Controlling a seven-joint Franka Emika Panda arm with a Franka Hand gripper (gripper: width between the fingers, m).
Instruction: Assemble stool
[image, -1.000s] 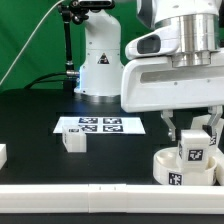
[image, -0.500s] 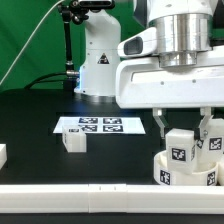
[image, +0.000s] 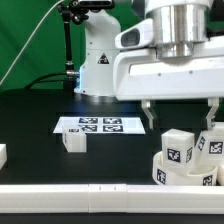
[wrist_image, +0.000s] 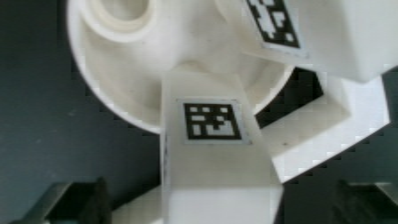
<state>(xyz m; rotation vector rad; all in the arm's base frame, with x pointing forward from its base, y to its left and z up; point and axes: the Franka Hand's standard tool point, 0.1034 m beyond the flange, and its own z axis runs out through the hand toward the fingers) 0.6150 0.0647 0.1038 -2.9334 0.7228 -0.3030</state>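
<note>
The round white stool seat (image: 188, 175) sits at the exterior view's lower right. Two blocky white legs with marker tags stand on it, one (image: 178, 148) in front and one (image: 212, 143) at the right edge. My gripper (image: 180, 114) hangs just above them, open and empty, its fingers spread wide apart. In the wrist view the seat (wrist_image: 134, 60) lies below, and a tagged leg (wrist_image: 214, 125) rises toward the camera between my open gripper's (wrist_image: 221, 205) dark fingers (wrist_image: 71, 205), with a gap on each side. Another tagged leg (wrist_image: 294, 30) shows beside it.
A loose leg (image: 73, 140) lies on the black table left of centre, and another white part (image: 2, 155) shows at the left edge. The marker board (image: 100, 126) lies behind them. A white rail (image: 90, 195) runs along the front, and the arm's base (image: 100, 55) stands at the back.
The fingers have opened off the front leg and the gripper has risen above it. The leg stays standing on the seat.
</note>
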